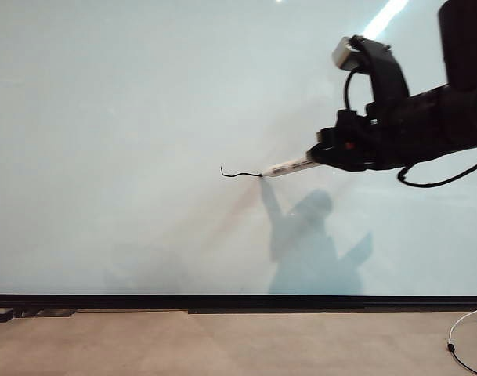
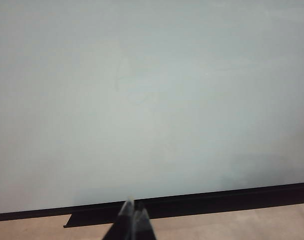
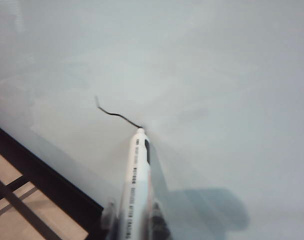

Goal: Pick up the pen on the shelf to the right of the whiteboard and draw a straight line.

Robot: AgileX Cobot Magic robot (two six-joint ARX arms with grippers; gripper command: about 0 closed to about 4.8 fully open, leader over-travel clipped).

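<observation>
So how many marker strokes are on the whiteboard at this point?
1. A single short, wavy black line sits mid-board on the whiteboard, running from its small hook to the tip of the pen held by the right gripper. None others visible.

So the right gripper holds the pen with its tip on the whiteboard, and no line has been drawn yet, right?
Not quite. The right gripper does hold the pen with its tip on the whiteboard, but a short, wavy black line already runs from the tip, ending in a small hook. The exterior and right wrist views both show it.
</observation>
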